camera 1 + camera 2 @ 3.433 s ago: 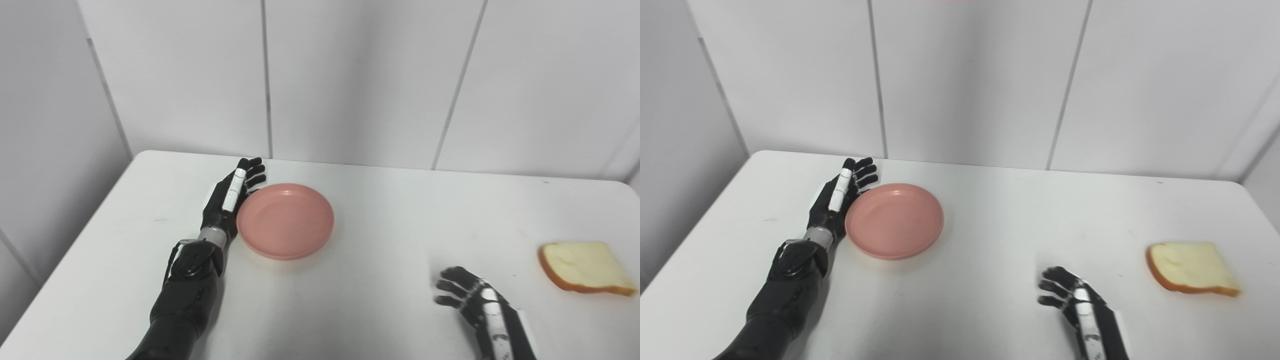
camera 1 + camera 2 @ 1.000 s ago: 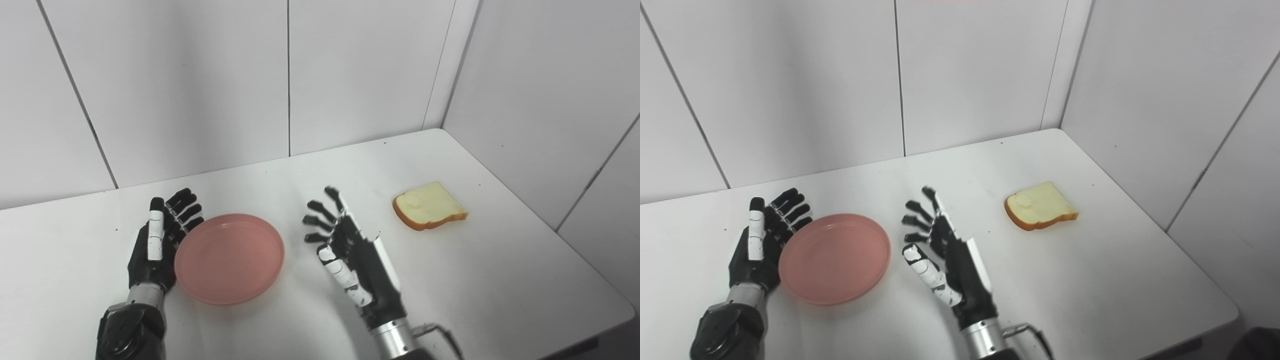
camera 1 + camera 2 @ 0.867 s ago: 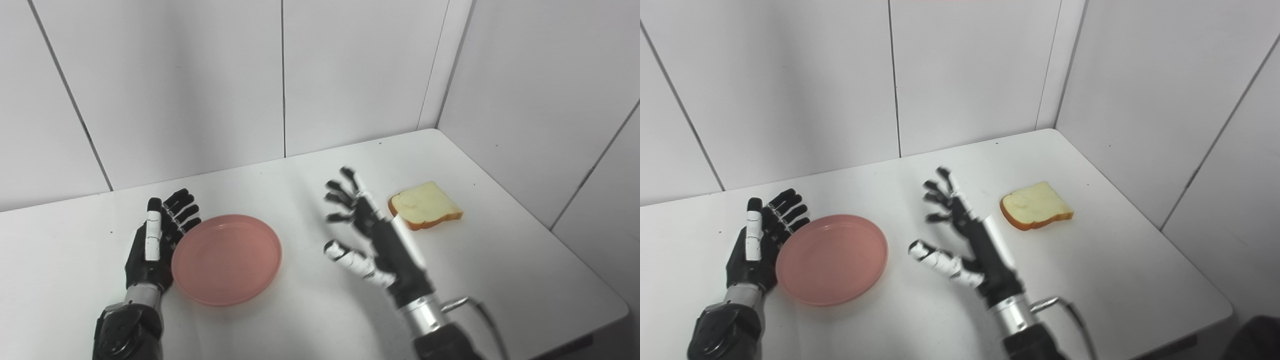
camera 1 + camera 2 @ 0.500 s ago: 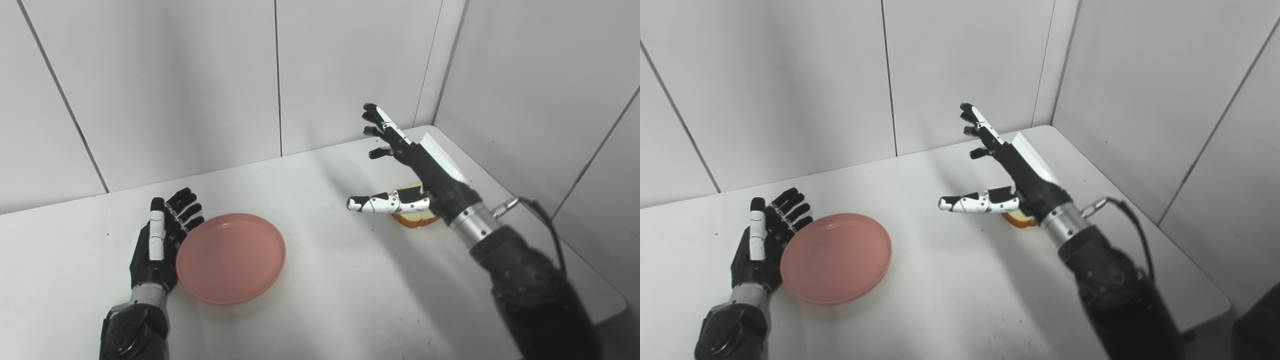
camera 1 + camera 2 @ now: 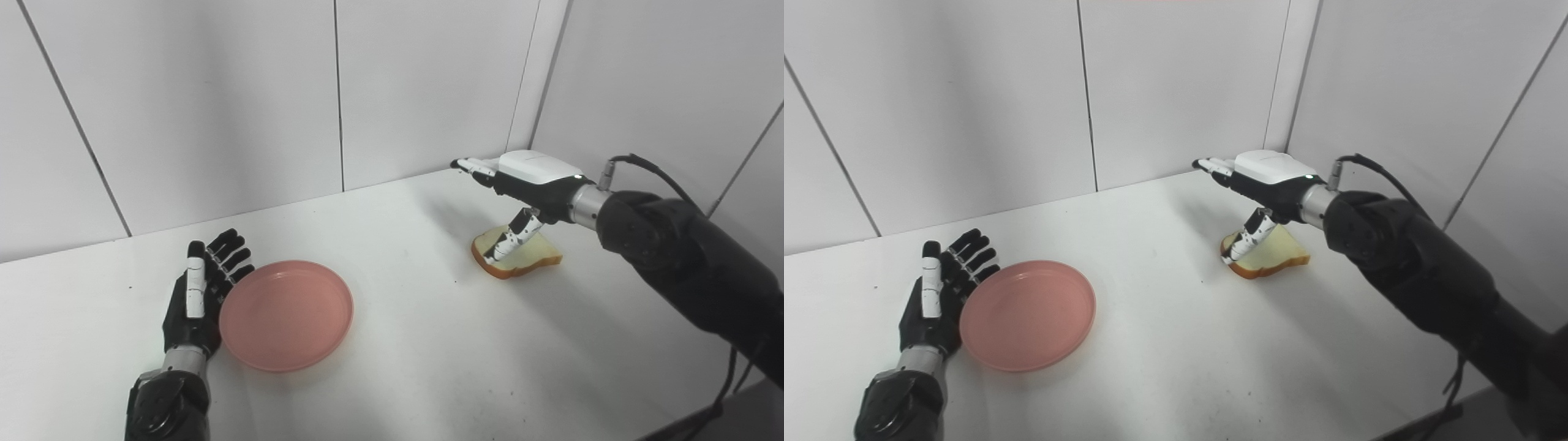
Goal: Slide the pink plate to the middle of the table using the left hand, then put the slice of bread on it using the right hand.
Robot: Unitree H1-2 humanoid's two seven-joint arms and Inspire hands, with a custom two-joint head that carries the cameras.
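The pink plate (image 5: 286, 323) lies flat on the white table (image 5: 404, 361), near its middle. My left hand (image 5: 199, 295) rests open on the table, fingers straight, its edge against the plate's left rim. The slice of bread (image 5: 527, 258) lies flat near the far right corner. My right hand (image 5: 520, 184) hovers palm down just above the bread, fingers stretched toward the back wall and thumb hanging down over the slice's left part. It holds nothing. In the right eye view the bread (image 5: 1274, 256) sits under the same hand (image 5: 1262, 177).
White panelled walls close the table at the back and along the right. The table's right front edge (image 5: 723, 392) runs under my right forearm, which crosses above the right part of the table.
My right hand has swung from beside the plate out over the bread, turned palm down and dropped closer to it. The camera view shifted right. Plate and left hand moved right, toward the table's middle.
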